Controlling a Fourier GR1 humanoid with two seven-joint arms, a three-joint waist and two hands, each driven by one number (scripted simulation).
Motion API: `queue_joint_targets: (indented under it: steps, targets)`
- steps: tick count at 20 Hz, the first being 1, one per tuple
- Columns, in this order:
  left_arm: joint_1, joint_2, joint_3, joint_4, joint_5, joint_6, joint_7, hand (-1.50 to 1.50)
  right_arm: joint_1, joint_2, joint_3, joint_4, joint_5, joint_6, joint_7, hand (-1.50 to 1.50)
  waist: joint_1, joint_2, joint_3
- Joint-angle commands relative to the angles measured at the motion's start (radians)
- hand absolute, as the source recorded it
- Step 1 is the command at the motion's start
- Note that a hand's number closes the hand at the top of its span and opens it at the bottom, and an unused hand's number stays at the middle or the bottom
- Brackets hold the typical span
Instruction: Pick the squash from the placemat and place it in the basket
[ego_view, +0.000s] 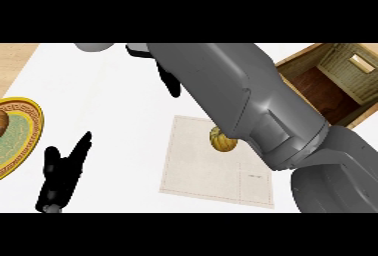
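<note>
The yellow-orange ribbed squash lies on the beige placemat near its upper middle, with its right side hidden under my right forearm. That forearm crosses the picture from the lower right to the top. My right hand sits beyond the placemat's far edge, up and left of the squash, holding nothing. Its visible fingers are straight. The wooden basket stands at the upper right, partly behind the arm. My left hand rests open at the lower left on the white counter.
A gold-rimmed green plate with a brown item on it lies at the left edge. A grey object shows at the top edge. A strip of wooden surface borders the counter's upper left.
</note>
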Motion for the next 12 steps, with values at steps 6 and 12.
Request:
queue_joint_targets:
  steps: [6,12]
  targets:
    - [0.052,-0.026,-0.016,-0.001,0.012,-0.020,0.054,0.00,0.143,0.013,0.084,-0.122,-0.008,-0.052,0.144,-1.50,-0.009,0.000,-0.009]
    - [0.053,-0.040,0.001,0.029,0.010,-0.037,0.018,0.00,0.297,0.013,0.187,-0.169,0.018,-0.100,0.124,-1.50,-0.006,0.005,-0.010]
